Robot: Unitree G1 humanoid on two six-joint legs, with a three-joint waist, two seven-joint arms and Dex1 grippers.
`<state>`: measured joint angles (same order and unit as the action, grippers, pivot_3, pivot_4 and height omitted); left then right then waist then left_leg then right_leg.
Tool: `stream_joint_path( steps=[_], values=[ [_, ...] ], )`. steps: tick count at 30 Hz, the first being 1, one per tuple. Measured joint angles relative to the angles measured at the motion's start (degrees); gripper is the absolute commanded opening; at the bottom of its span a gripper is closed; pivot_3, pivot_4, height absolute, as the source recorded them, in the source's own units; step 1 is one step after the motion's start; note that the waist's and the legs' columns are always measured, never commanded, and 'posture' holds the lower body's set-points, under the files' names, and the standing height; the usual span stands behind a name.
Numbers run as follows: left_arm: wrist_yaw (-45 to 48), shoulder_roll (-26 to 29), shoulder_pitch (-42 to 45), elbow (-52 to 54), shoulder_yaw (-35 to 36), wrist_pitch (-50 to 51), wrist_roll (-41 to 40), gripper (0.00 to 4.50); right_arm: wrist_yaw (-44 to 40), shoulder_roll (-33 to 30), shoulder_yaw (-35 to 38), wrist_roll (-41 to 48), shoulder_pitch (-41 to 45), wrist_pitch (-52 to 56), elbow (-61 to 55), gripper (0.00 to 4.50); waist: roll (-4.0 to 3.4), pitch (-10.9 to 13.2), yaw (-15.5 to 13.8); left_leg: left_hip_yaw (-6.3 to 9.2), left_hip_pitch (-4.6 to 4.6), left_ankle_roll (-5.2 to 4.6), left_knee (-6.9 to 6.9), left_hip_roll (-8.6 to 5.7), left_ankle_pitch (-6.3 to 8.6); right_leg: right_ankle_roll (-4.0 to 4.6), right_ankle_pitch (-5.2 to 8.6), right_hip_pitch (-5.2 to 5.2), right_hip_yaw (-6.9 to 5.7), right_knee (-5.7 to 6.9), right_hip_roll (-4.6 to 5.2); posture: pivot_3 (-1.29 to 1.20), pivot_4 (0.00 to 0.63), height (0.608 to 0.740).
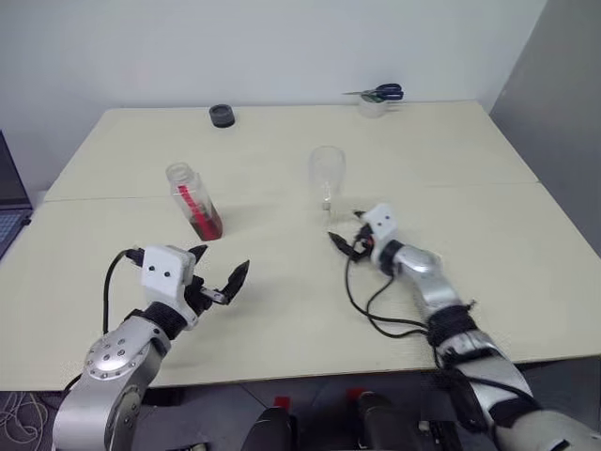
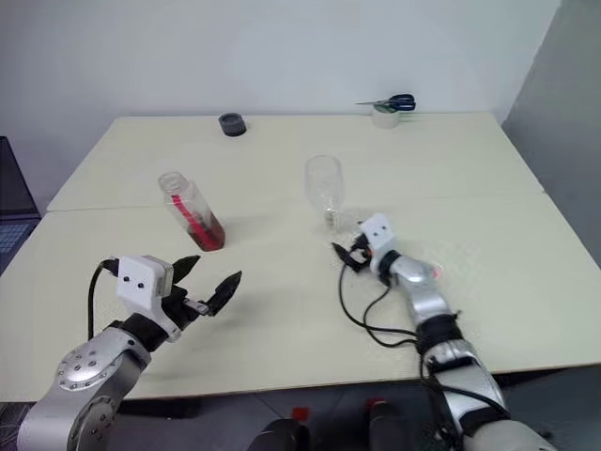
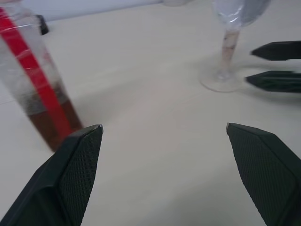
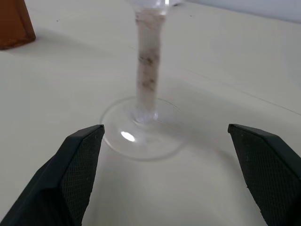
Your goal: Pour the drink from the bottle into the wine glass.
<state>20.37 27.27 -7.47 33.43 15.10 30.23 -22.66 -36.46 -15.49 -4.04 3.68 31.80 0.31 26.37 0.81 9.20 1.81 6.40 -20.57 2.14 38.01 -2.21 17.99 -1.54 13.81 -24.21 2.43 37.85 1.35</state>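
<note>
The bottle (image 1: 192, 201) is clear plastic with a red label strip and stands on the left half of the table. The reddish-brown drink (image 1: 207, 225) fills its bottom part. The wine glass (image 1: 327, 177) stands upright near the middle, clear and stemmed. My left gripper (image 1: 221, 261) is open just in front of the bottle and apart from it. My right gripper (image 1: 346, 230) is open low by the foot of the glass. In the right wrist view the stem (image 4: 148, 66) rises ahead of the two spread fingers, which do not touch it.
A black round object (image 1: 222, 115) lies at the table's far edge. Scissors on a tape roll (image 1: 376, 95) sit at the far right. A laptop (image 1: 9, 207) shows at the left edge. A black cable (image 1: 376, 310) loops by my right forearm.
</note>
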Motion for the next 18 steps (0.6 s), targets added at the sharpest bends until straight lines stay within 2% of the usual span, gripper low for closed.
stream_joint_path(
  steps=[4,9,15,18],
  values=[
    [-1.6,-0.4,1.9,-4.1,1.4,-2.2,2.1,4.50,-3.5,-9.6,3.1,4.7,-6.9,14.7,-21.3,4.48,-0.01,0.0,-0.2,0.01,0.00,-0.02,0.01,0.02,0.01,-0.01,0.00,0.01,-0.02,0.02,0.00,0.00,0.150,0.740],
    [-6.1,-2.2,6.0,-8.8,0.8,-4.7,7.1,4.50,-7.6,-16.3,5.6,16.4,-8.8,31.0,-43.9,4.48,-0.01,0.0,0.1,0.00,0.12,-0.17,-0.01,0.10,0.10,-0.01,0.00,0.08,-0.03,0.02,-0.06,0.00,0.150,0.740],
    [-10.8,-6.0,10.1,-16.7,0.3,-7.3,11.0,4.50,-18.0,-26.1,6.4,31.1,-8.1,39.7,-56.1,4.48,0.13,0.0,-0.6,0.11,-0.02,-0.20,0.13,-0.01,0.12,-0.04,-0.01,0.13,-0.17,-0.11,0.02,0.00,0.150,0.740],
    [-13.2,-7.6,13.0,-19.4,0.0,-8.8,12.8,4.50,-18.9,-27.1,7.3,35.8,-7.7,42.9,-57.3,4.48,0.19,0.0,-1.1,0.10,-0.03,-0.20,0.14,-0.02,0.11,-0.05,-0.02,0.12,-0.15,-0.11,0.03,0.00,0.150,0.740]
  ],
)
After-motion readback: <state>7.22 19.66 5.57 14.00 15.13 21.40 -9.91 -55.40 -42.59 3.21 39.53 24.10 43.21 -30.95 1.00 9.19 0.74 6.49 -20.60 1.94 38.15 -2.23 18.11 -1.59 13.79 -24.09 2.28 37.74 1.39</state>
